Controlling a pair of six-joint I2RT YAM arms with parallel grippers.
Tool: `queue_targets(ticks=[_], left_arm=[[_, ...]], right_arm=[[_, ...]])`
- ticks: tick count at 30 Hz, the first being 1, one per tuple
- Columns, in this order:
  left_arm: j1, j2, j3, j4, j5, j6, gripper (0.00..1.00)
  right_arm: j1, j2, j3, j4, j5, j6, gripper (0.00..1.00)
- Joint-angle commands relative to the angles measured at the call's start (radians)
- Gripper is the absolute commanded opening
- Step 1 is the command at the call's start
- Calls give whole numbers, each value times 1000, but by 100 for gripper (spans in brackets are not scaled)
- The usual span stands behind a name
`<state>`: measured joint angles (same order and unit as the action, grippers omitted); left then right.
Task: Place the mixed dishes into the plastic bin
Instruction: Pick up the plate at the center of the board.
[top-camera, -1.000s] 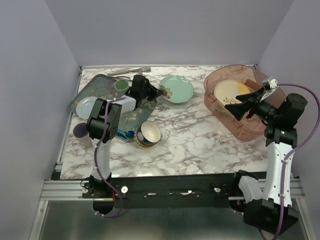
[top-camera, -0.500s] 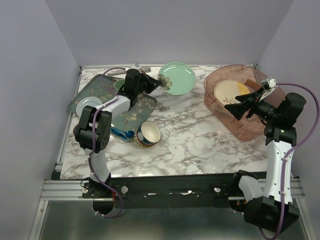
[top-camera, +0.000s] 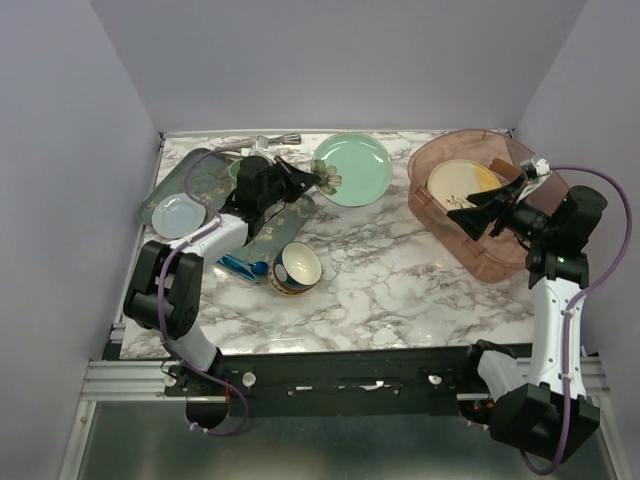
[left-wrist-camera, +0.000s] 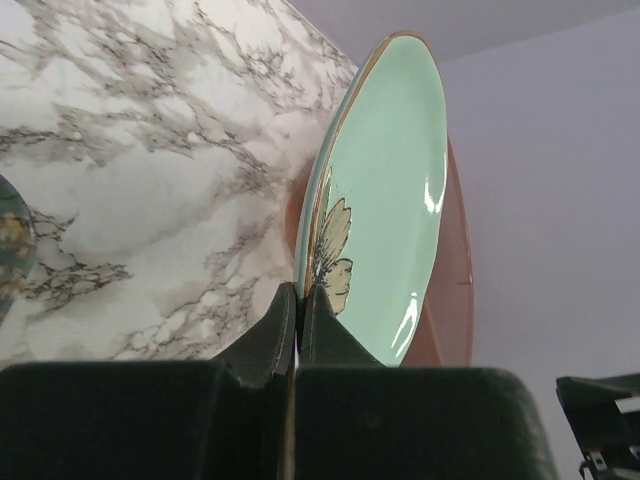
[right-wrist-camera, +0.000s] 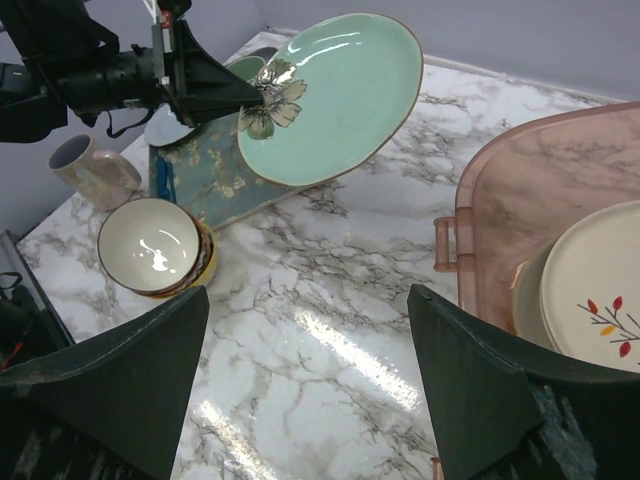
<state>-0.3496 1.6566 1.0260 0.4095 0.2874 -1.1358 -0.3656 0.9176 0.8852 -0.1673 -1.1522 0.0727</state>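
While left jaws clamp its rim, mint plate (top-camera: 353, 170) hangs tilted.

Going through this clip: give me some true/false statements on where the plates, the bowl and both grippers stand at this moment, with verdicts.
1. The left gripper is shut on the rim of the mint green plate. True.
2. The mint green plate lies flat on the table. False: it is held tilted, off the marble.
3. The plastic bin is empty. False: a cream plate with a sprig lies in it.
4. The right gripper is open and holds nothing. True.
5. The bowl is inside the bin. False: it stands on the table beside the dark-green tray.
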Motion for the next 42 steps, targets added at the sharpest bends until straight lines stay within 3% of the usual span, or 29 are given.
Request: queue_targets(ticks=[1, 12, 33, 38, 42], left_arm=[[-46, -139, -29, 193, 44, -36, 0], [-178, -264, -115, 193, -24, 5, 0], [-316, -241, -87, 203, -74, 19, 0], [-345, -225, -72, 206, -82, 24, 0], [-362, -212, -55, 206, -82, 28, 0]], right_arm=[[7, 15, -34, 93, -56, 81, 90], [59, 73, -81, 216, -53, 225, 91], [128, 148, -92, 186, 100, 272, 85], [137, 164, -95, 187, 115, 295, 80], [139, 175, -106, 209, 109, 337, 63]])
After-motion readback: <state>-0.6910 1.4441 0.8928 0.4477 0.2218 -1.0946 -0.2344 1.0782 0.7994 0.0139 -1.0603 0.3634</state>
